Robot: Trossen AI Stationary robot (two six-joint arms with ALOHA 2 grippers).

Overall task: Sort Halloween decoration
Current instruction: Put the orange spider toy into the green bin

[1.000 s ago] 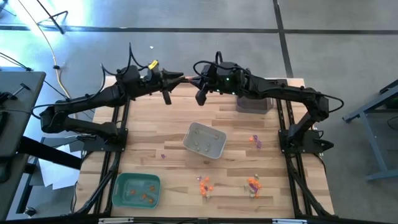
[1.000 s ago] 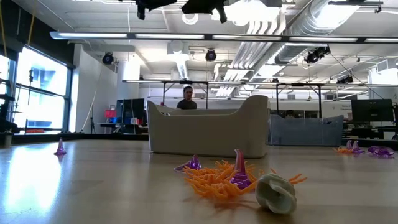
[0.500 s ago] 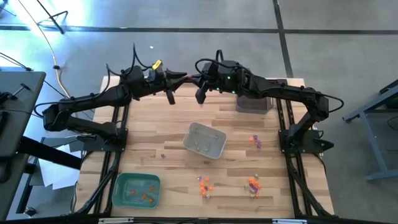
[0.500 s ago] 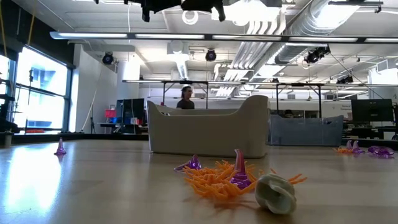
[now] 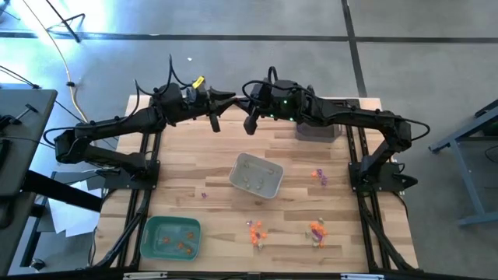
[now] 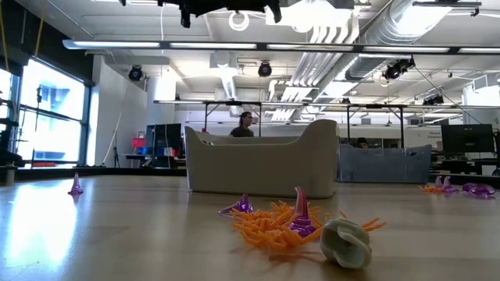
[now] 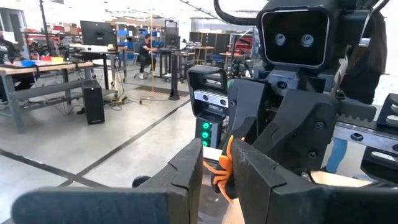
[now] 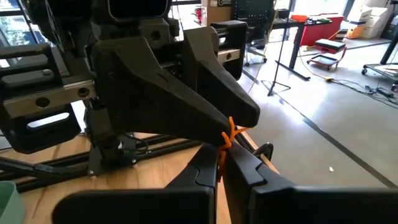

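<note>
High over the table's far middle, my left gripper (image 5: 232, 96) and my right gripper (image 5: 244, 96) meet tip to tip, both pointing about level. A small orange Halloween decoration (image 7: 222, 167) sits between them, also seen as an orange decoration (image 8: 227, 138) in the right wrist view. Only my right gripper is shut on it. Other decorations lie on the wood: an orange tangle with a purple cone (image 6: 301, 212) and a whitish piece (image 6: 346, 242) near the front edge. My left gripper has the orange decoration's body (image 7: 219, 177) between its two part-open fingers, coming level from the table's left. The piece is lifted well clear of the table. My right gripper, coming level from the right, has a thin orange strand (image 8: 222, 148) at its shut fingertips.
A pale grey tray (image 5: 269, 187) stands mid-table, a green tray (image 5: 152, 247) at the near left and a dark tray (image 5: 317, 131) at the far right. Loose purple pieces (image 5: 319, 176) and orange pieces (image 5: 255, 231) lie toward the near right.
Both grippers have stayed together at the far middle with the orange piece between them. A person beyond the table has walked toward the right.
</note>
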